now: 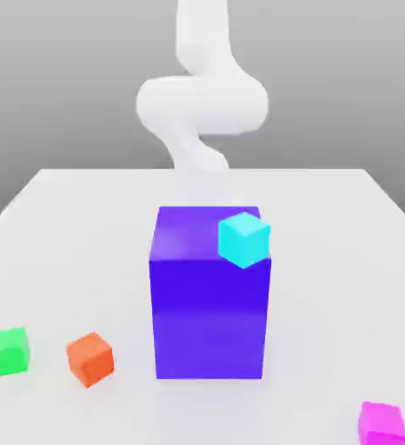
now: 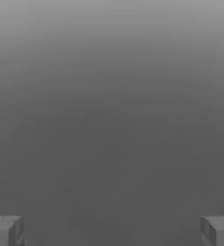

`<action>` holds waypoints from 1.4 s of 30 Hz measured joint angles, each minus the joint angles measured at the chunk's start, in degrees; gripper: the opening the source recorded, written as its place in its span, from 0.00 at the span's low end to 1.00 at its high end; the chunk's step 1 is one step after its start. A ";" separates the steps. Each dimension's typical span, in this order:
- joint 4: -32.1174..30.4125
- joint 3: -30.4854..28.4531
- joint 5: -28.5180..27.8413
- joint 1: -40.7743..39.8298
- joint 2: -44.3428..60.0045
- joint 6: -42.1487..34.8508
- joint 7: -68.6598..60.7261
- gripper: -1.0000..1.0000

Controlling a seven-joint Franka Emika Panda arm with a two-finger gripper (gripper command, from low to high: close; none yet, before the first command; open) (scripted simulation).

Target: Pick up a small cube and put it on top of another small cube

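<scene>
Four small cubes show in the exterior view. A cyan cube (image 1: 243,239) sits at the upper right edge of a tall purple block (image 1: 209,304); whether it rests on the block I cannot tell. A green cube (image 1: 9,351) and an orange cube (image 1: 90,358) lie on the table at the exterior view's left. A magenta cube (image 1: 381,423) lies at the front right. In the hand view my gripper (image 2: 112,231) is open, its grey fingertips (image 2: 6,230) far apart with nothing between them, facing a plain grey background.
The white arm (image 1: 202,100) rises behind the purple block at the far side of the white table (image 1: 84,226). The purple block stands in the middle of the table, much taller than the small cubes.
</scene>
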 joint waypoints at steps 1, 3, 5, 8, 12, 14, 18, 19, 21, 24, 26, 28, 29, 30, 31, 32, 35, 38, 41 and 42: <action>0.10 -0.07 -0.09 0.94 2.26 0.64 -1.77 0.50; 0.28 -0.15 -0.17 2.65 6.55 1.85 -5.19 0.50; 0.47 -0.16 -0.17 4.22 10.74 3.01 -8.60 0.50; 0.72 -0.09 -0.10 6.48 16.98 4.81 -13.70 0.50; 1.08 0.35 0.13 9.13 25.29 7.15 -20.62 0.50; 1.26 0.82 0.25 10.21 29.44 8.31 -24.08 0.50; 1.62 2.22 0.22 12.38 37.75 10.64 -30.80 0.50; 1.71 2.51 0.11 13.11 39.82 11.23 -32.41 0.50; 1.88 2.84 -0.20 14.39 43.98 12.41 -35.57 0.50; 2.16 3.95 -1.03 15.10 50.23 14.15 -40.05 0.50; 2.34 4.86 -1.94 15.57 54.41 15.31 -42.78 0.50; 2.53 5.77 -3.18 16.08 58.61 16.44 -45.28 0.50; 2.63 6.14 -3.86 16.42 60.71 17.01 -46.49 0.50; 2.91 6.17 -4.43 16.71 62.80 18.10 -46.92 0.50; 3.28 5.99 -4.90 17.00 64.88 19.45 -47.00 0.50; 3.70 5.70 -5.31 17.30 66.96 20.93 -46.92 0.50; 4.55 5.09 -6.08 17.82 70.89 23.87 -46.49 0.00; 4.55 5.10 -6.08 17.82 70.89 23.79 -46.49 0.00; 4.62 5.06 -6.17 17.86 71.25 24.04 -46.48 0.00; 4.32 5.30 -5.93 17.68 69.94 23.02 -46.66 0.00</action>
